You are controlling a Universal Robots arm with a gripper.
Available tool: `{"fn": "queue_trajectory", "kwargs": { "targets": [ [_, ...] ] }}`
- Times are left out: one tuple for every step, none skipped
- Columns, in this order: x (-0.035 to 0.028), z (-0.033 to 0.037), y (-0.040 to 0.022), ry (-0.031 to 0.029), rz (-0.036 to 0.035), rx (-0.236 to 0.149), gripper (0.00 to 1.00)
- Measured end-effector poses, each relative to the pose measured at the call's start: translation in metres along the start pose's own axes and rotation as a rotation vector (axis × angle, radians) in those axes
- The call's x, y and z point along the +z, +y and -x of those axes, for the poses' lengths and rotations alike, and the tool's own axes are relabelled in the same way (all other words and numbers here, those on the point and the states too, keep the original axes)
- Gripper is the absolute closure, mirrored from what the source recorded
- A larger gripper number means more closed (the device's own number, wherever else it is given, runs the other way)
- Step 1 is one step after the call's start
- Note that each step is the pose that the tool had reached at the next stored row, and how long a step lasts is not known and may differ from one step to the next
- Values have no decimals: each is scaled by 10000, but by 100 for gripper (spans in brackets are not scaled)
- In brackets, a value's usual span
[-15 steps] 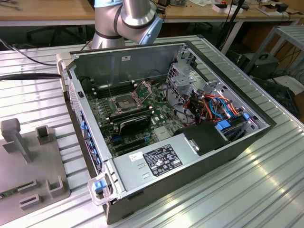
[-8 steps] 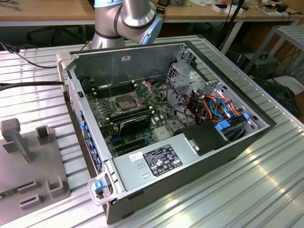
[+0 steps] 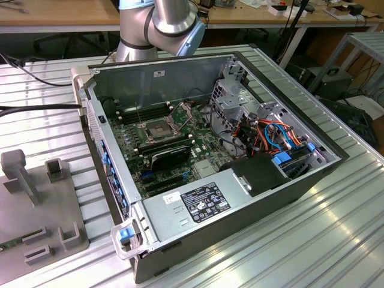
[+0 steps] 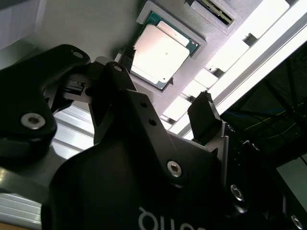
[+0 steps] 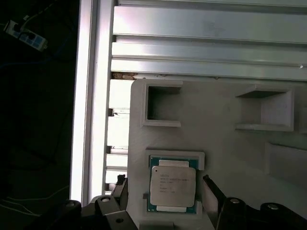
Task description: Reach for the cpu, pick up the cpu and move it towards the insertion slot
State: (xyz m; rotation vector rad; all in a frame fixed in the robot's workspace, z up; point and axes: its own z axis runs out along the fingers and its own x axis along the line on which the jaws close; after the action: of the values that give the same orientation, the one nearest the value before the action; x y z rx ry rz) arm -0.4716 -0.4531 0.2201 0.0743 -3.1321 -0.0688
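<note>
Small pale silver-beige square cpu [image 5: 172, 188] is lying in grey fixture plate's [image 5: 220, 143] recess | black gripper [image 5: 165, 189] is running out of frame | its spread fingers [image 5: 210, 189] are flanking cpu, clear of it | shiny-framed insertion slot [image 3: 157, 129] is sitting ten o'clock of case's [image 3: 162, 81] middle, exterior view

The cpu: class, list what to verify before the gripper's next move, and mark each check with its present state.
1. The cpu lies flat in its grey holder: ok.
2. The gripper is open, one finger on each side of the cpu, in both wrist views: ok.
3. The fingers are low enough to grip the cpu's edges: cannot tell.
4. The insertion slot is uncovered, its dark centre showing in the exterior view: ok.
5. The slot's contacts are undamaged: cannot tell.
</note>
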Motion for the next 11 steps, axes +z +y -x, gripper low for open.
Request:
{"fn": "queue_trajectory", "kwargs": {
  "targets": [
    [0, 0, 0, 0, 0, 0, 28],
    [0, 0, 0, 0, 0, 0, 28],
    [1, 0, -1, 0, 0, 0, 28],
    [8, 4, -2, 2, -1, 0, 28],
    [15, 8, -3, 5, -1, -1, 28],
    [21, 11, -3, 7, 0, 1, 28],
    [29, 16, -3, 12, -1, 0, 28],
    [37, 21, -4, 16, -1, 0, 28],
    [50, 30, -5, 24, 0, 1, 28],
    [62, 34, -5, 29, -2, 2, 28],
    [68, 37, -5, 30, -5, 3, 28]
  ]
}}
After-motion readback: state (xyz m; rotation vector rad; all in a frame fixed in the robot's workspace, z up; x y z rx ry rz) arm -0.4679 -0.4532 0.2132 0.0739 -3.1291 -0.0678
